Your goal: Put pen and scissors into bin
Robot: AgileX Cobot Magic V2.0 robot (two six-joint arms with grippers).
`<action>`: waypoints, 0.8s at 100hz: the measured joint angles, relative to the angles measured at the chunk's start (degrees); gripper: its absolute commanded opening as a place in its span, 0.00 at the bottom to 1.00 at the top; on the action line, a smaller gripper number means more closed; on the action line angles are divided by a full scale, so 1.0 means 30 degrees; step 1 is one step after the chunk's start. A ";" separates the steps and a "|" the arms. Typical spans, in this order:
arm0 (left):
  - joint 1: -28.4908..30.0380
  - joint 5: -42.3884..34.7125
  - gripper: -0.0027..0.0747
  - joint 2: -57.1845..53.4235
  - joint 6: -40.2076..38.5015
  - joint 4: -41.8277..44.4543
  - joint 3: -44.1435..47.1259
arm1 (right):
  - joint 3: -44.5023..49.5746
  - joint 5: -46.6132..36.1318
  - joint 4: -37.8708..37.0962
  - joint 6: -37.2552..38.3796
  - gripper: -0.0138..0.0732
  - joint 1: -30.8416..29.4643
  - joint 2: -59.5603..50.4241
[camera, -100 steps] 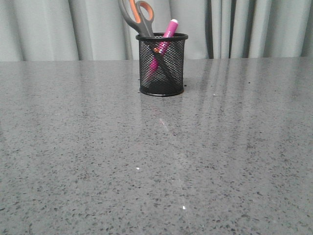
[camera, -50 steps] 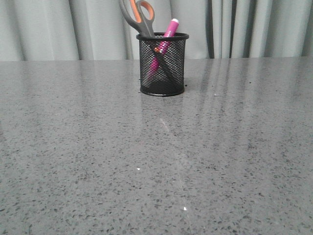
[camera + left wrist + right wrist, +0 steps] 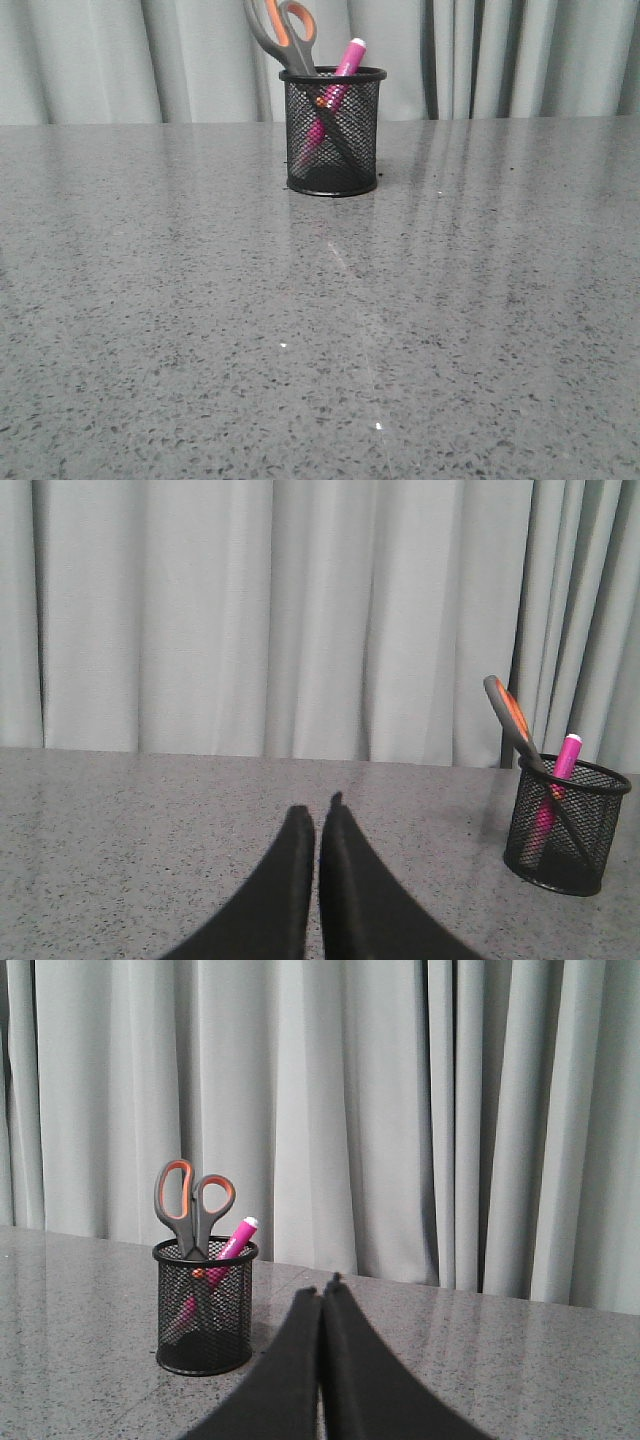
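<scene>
Black wire mesh forms the bin (image 3: 332, 131), which is stood upright on the grey speckled surface (image 3: 320, 330), toward 12 o'clock in the front view and close to the far edge, where pale curtains (image 3: 120, 60) hang. Both task things are held inside it. The scissors (image 3: 285, 35) are set blades down, the long axis leaning so that the orange-lined loops point up toward 11 o'clock, well above the rim; the dark blades are seen through the mesh crossing down toward 5 o'clock. The pen (image 3: 345, 62) is leaned the opposite way, its white end pointing up toward 1 o'clock just over the rim, the pink barrel running down toward 7 o'clock, so the two are crossed inside the cup.

Around the bin the surface is bare on all sides, with broad open room toward 6 o'clock.

The left claw (image 3: 318, 815) is seen with its fingers pressed together, gripping nothing, the bin well apart from it. The right claw (image 3: 322, 1288) is likewise closed on nothing, the bin near but not touched.
</scene>
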 measured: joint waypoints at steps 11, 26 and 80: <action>0.0000 -0.0116 0.01 0.0000 0.0000 0.0042 0.0000 | 0.0000 0.0000 0.0000 0.0000 0.08 0.0000 0.0000; 0.0038 -0.1007 0.01 0.0000 -0.4038 0.4130 0.0000 | 0.0000 -0.0016 0.0000 0.0000 0.08 0.0000 0.0000; 0.6237 0.4128 0.01 0.0000 -2.7099 2.7348 0.1255 | 0.0000 -0.0016 0.0000 0.0000 0.08 0.0000 0.0000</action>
